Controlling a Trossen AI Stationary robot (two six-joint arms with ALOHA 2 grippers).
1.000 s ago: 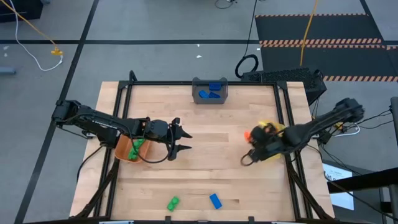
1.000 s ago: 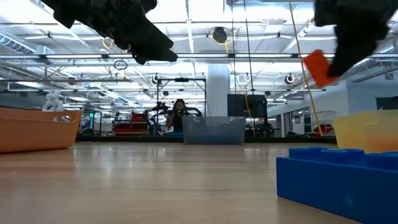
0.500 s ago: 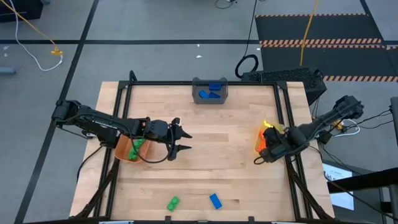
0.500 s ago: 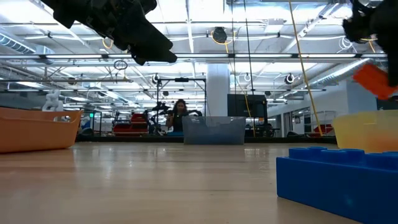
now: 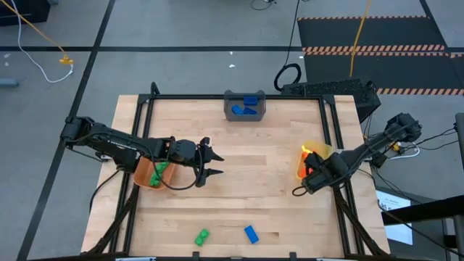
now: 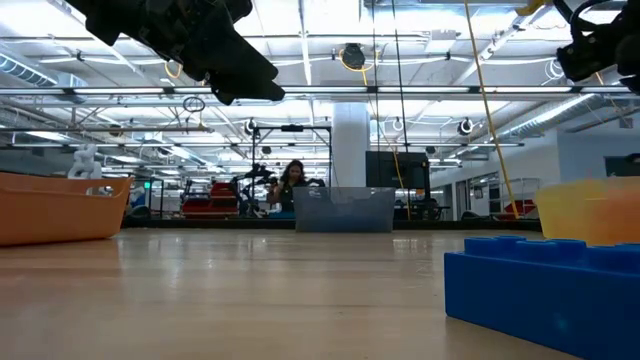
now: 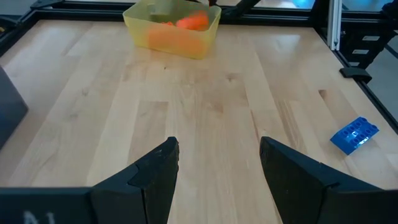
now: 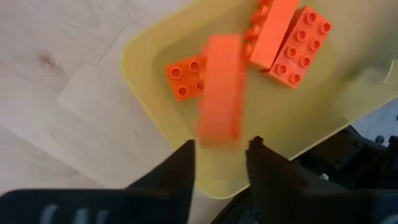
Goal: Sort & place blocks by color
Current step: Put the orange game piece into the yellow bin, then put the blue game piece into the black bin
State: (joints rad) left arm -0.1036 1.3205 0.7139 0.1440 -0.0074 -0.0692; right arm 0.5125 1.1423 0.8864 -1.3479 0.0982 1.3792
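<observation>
My right gripper (image 8: 221, 152) hangs open over the yellow bin (image 8: 155, 56) at the table's right edge (image 5: 317, 150). A blurred orange block (image 8: 221, 87) is loose below its fingers, above three orange blocks (image 8: 298, 43) lying in the bin. My left gripper (image 5: 212, 165) waits open above the table, beside the orange bin (image 5: 148, 174), which holds green blocks (image 5: 161, 170). One green block (image 5: 201, 236) and one blue block (image 5: 251, 233) lie flat near the table's near edge. That blue block also fills the low view's right corner (image 6: 545, 290).
A grey bin (image 5: 245, 110) with blue blocks (image 5: 250, 100) stands at the middle of the far edge. A black frame (image 5: 333, 145) runs along the table's sides. Bare wood lies between the two arms. In the low view a person (image 6: 293, 180) shows in the room beyond the table.
My right gripper has carried the orange block toward the table's right edge and stopped over the yellow bin. The block has left the fingers and is dropping into the bin; it no longer shows in the low view. My left arm has kept still.
</observation>
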